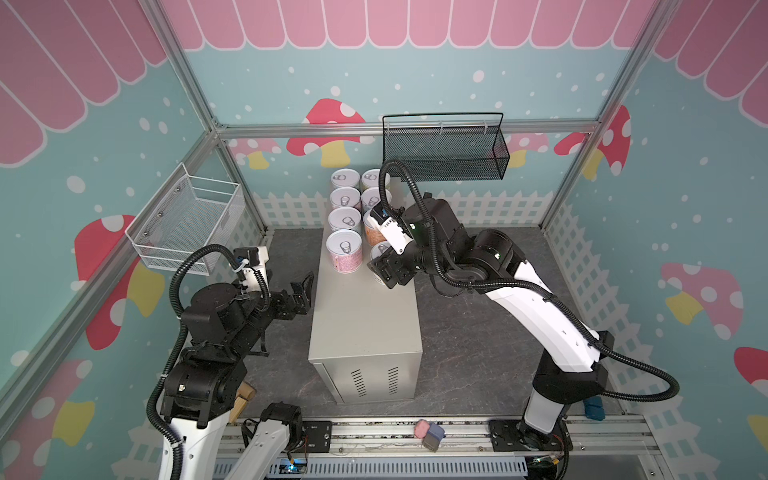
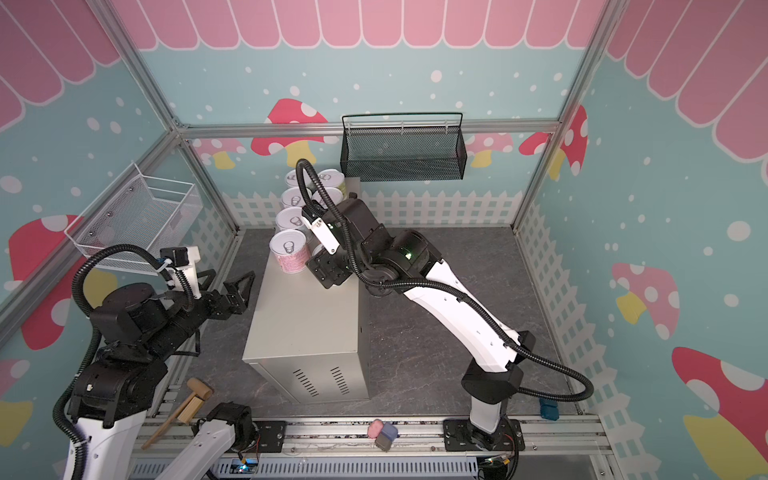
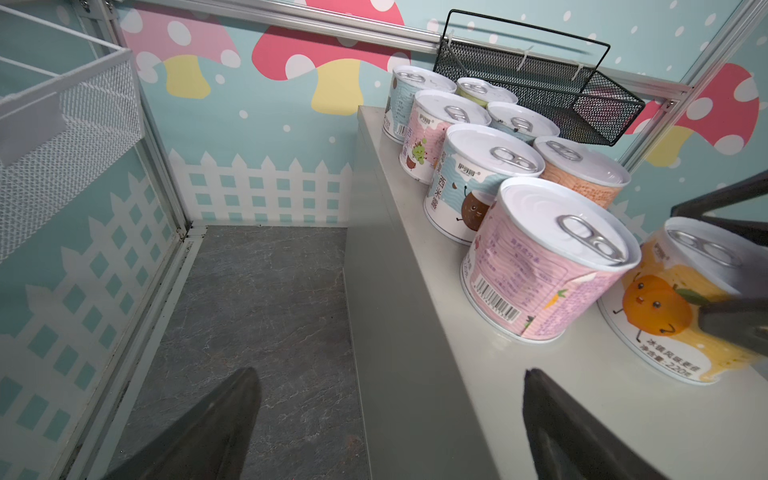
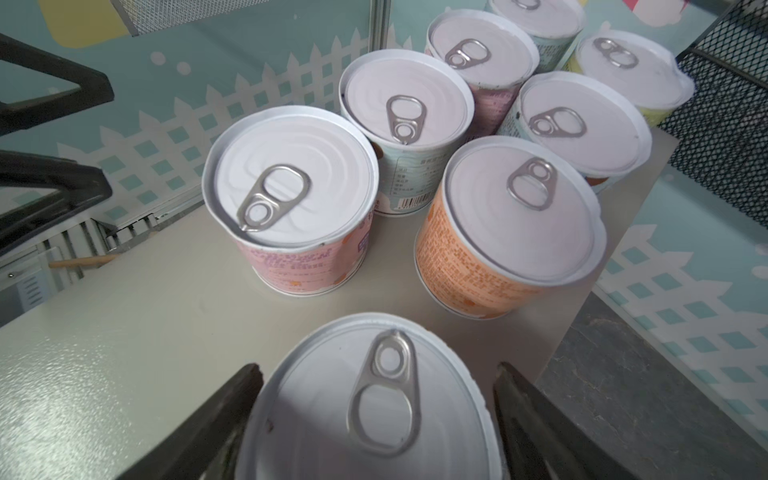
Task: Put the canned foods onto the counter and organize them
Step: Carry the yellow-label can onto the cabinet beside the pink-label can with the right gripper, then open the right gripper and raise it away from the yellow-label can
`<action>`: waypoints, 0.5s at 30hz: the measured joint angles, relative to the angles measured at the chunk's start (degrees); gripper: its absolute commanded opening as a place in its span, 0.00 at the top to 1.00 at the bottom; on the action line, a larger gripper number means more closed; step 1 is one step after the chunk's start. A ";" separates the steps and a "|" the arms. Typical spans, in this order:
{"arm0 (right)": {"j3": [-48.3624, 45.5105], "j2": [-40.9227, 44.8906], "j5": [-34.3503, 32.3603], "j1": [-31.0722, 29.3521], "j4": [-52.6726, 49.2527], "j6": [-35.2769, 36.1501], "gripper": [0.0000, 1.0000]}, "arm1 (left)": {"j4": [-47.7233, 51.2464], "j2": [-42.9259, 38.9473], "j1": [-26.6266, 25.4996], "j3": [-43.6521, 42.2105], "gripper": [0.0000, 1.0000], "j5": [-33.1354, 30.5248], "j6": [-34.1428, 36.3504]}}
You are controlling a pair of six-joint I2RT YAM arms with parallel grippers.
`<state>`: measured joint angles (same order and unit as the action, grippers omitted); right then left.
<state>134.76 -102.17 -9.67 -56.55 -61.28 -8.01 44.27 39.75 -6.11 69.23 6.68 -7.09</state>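
Your canned foods (image 1: 344,251) wear smooth, matt white lids (image 4: 299,141) with bright bare-metal pull tabs (image 4: 274,197); their labels (image 3: 519,282) look like printed paper with a faint satin sheen. The counter (image 1: 365,328) under them is beige-grey painted sheet metal, finely pebbled, softly glossy. At its 3 o'clock you have the floor (image 1: 478,353), matt dark grey with marble veining. At 1 o'clock hangs a black wire-mesh basket (image 1: 444,158), at 10 o'clock a white wire-mesh basket (image 1: 187,224), both matt

cans (image 1: 344,251) on counter (image 1: 361,324), right gripper (image 1: 380,267) at one
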 measured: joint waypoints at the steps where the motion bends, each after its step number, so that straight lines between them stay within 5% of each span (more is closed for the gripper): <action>1: 0.00 0.15 -0.09 0.26 0.59 -0.11 0.05 | -0.07 0.00 0.00 -0.11 0.01 0.00 0.00; 5: -3.80 4.20 -0.13 2.43 4.11 -0.63 0.01 | -0.46 0.02 0.00 -0.48 0.01 -0.04 0.02; 15: -17.59 19.56 2.49 19.91 15.47 -1.49 0.01 | -1.70 -0.26 0.00 -2.91 0.01 -0.11 0.48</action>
<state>117.16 -82.61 -7.18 -36.64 -45.80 -9.50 42.57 39.48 -6.11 66.32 6.57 -6.61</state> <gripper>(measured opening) 0.993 0.994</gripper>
